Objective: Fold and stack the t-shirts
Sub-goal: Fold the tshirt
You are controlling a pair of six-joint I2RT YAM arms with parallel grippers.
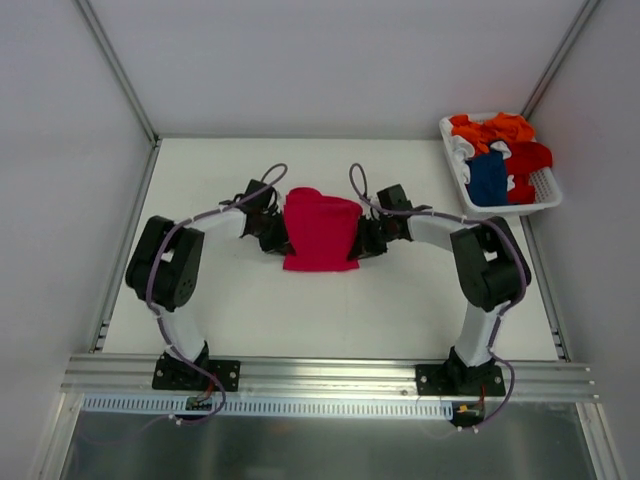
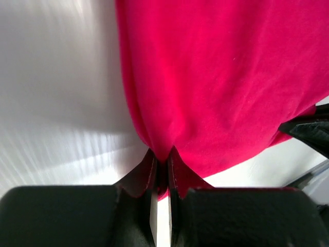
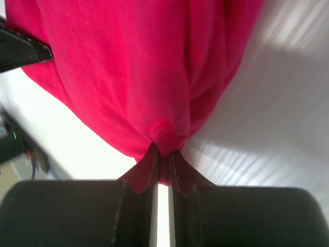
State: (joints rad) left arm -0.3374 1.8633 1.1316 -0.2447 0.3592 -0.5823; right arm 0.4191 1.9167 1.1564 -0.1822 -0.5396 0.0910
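The crimson-pink t-shirt (image 1: 320, 230) hangs stretched between my two grippers above the middle of the table. My left gripper (image 1: 276, 232) is shut on its left edge; in the left wrist view the cloth (image 2: 216, 77) is pinched between the fingertips (image 2: 149, 164). My right gripper (image 1: 366, 238) is shut on its right edge; in the right wrist view the cloth (image 3: 128, 67) bunches at the fingertips (image 3: 177, 162). The orange t-shirt (image 1: 492, 130), the red t-shirt (image 1: 527, 158) and the dark blue t-shirt (image 1: 487, 178) lie in the basket.
The white slatted basket (image 1: 545, 190) stands at the back right of the white table (image 1: 250, 310). Metal frame posts and grey walls close in the table's sides. The right gripper's black tip (image 2: 308, 131) shows in the left wrist view.
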